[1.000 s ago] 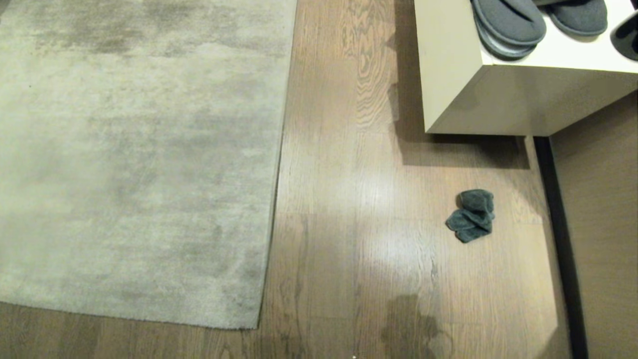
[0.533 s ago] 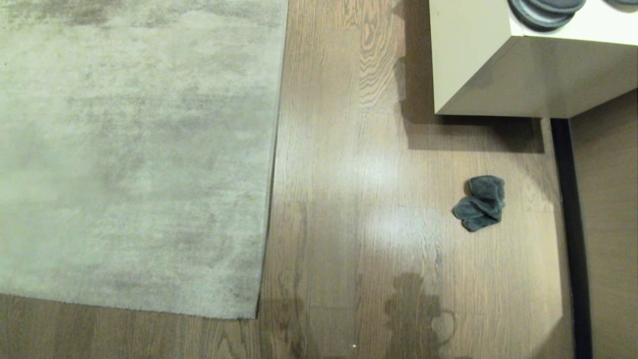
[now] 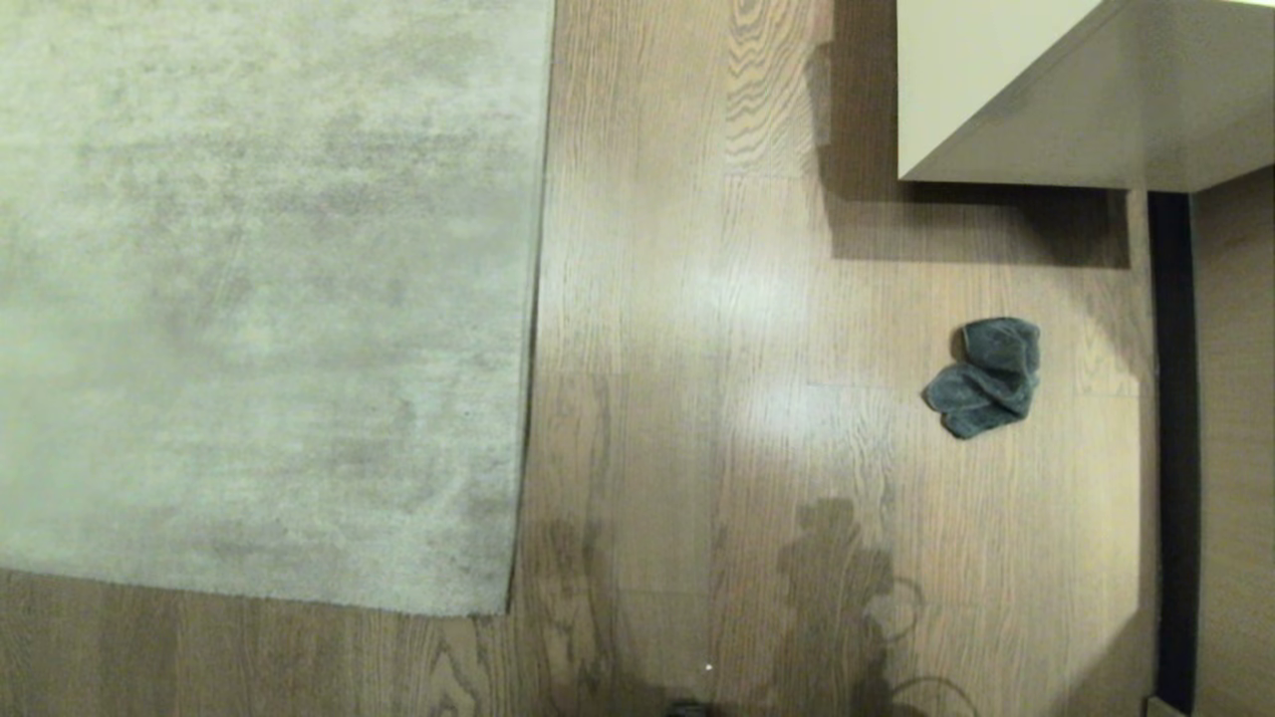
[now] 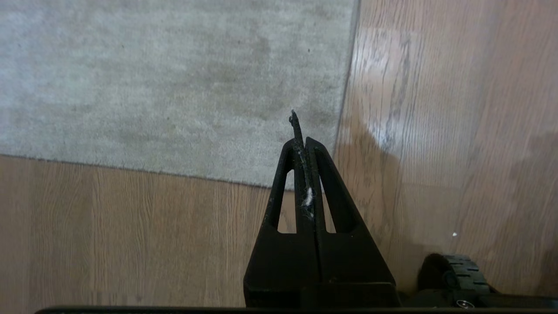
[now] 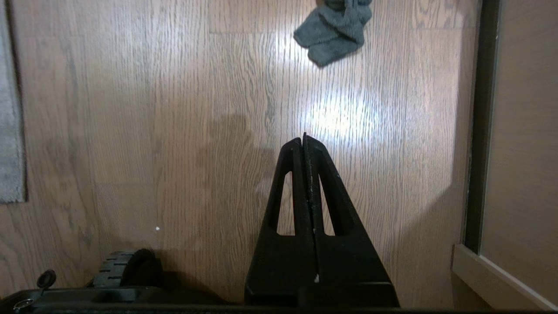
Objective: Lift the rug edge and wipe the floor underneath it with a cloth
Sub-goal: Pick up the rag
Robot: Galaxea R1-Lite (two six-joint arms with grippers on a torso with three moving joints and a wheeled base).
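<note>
One rug, one cloth point(image 3: 984, 376), one pale cabinet point(image 3: 996, 90) and two grippers are all there is to count down here. The left gripper point(image 4: 300, 131) hangs above the rug's near corner with its fingers point(image 4: 318, 174) pressed flat together, nothing between them but a few wisps of lint; the rug edge point(image 4: 346, 87) runs just beside their tips, on the floor below and untouched. The right gripper point(image 5: 304, 141) hangs over bare planks, its fingers likewise closed and empty, and the cloth lies ahead of them on the floor point(image 3: 697, 299), apart from the tips, with a bright patch of reflected light between. In the head view the cloth sits well to the right of the rug, near a dark strip along the wall and in front of the cabinet's shadow. It is a small dark grey rag of soft, nubbly fabric, crumpled into a loose folded lump. The rug is short-pile, pale grey-beige with mottled darker patches, its border thin and straight and its corner square, lying flat. The floor is light brown wood with dark wavy grain and a mild sheen. The cabinet is smooth and boxy, cream-coloured.
</note>
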